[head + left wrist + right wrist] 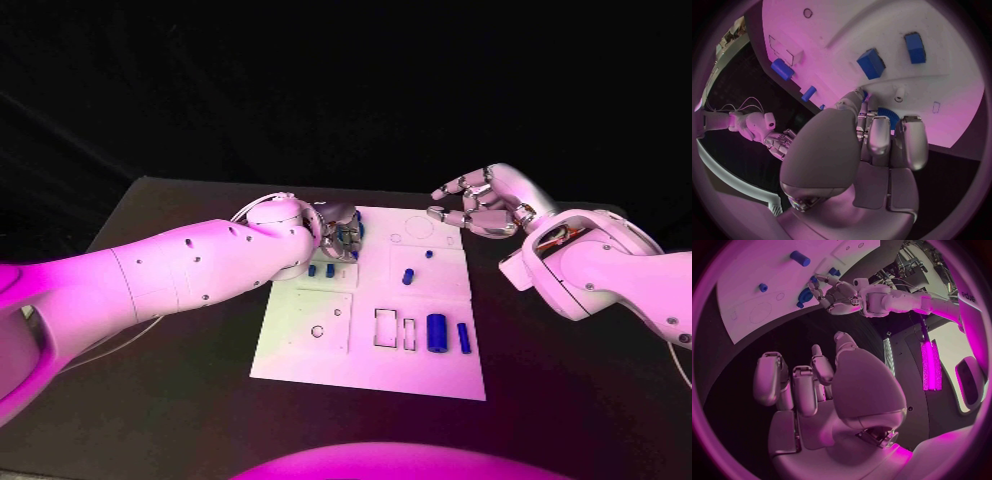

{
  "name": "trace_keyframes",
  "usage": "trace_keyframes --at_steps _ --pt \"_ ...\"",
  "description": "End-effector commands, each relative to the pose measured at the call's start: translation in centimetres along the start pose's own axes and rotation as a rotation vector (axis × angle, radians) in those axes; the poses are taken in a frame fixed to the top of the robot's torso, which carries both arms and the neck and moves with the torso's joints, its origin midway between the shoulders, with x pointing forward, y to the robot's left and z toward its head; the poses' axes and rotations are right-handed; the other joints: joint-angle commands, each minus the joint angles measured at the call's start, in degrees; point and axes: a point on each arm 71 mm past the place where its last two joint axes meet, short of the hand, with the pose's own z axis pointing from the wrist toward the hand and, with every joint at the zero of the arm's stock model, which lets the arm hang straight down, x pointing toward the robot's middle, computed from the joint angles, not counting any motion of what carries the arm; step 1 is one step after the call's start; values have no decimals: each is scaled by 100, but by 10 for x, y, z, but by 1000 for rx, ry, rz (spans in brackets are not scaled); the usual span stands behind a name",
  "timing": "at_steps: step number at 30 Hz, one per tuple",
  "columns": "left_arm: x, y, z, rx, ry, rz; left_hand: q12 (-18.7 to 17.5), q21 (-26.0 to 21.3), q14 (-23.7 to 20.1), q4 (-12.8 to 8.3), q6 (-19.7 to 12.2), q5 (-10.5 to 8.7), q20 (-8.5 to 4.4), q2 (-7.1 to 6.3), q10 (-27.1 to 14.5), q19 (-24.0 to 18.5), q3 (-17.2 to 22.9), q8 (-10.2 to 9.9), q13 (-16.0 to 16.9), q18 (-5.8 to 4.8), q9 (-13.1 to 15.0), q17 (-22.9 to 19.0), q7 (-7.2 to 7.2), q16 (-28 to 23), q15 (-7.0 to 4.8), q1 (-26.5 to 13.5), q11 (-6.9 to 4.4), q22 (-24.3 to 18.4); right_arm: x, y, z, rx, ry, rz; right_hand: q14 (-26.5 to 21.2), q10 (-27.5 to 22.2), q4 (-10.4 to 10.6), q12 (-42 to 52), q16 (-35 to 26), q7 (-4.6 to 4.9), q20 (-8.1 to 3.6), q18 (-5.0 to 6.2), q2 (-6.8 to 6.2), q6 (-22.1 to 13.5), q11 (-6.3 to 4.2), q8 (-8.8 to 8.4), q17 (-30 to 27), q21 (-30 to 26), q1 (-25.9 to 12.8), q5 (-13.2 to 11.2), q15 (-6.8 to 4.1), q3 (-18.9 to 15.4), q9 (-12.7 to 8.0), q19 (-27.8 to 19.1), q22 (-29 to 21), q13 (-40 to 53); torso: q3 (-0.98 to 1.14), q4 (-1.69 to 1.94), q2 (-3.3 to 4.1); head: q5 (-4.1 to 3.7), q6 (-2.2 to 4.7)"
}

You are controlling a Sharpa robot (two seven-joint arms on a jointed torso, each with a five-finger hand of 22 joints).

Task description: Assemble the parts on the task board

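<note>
Left hand (338,228) sits over the far-left corner of the board (303,350), fingertips (862,95) down at a round blue gear (891,116) — contact or grip: cannot tell, fingers hide it. Two blue blocks (322,270) lie just beside the hand, nearer the robot.

Right hand (483,205) hovers off the board's far-right corner, fingers loosely curled, apart, holding nothing.

Judgement: step in hand is seating or lifting the gear. Do it well — press straight down and keep the wrist level.

Room: blocks crowd the near side, so retreat upward. A peg (408,276) stands mid-board; cylinder (436,332) and bar (463,337) lie near the right edge.
</note>
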Motion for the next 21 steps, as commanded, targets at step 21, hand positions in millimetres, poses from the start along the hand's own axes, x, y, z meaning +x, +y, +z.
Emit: trace_keyframes --at_steps 21 --pt "4 -5 2 21 38 -14 -225 53 55 -93 329 37 -31 127 268 36 333 -11 -35 -110 -56 -47 -95 54 -44 12 -71 537 2 1 0 -6 18 -8 337 10 -11 15 -30 -12 -8 48 75 3 -3 34 462 -34 -6 38 -47 -10 -8 -25 195 31 2 0 -4 -6 -16"
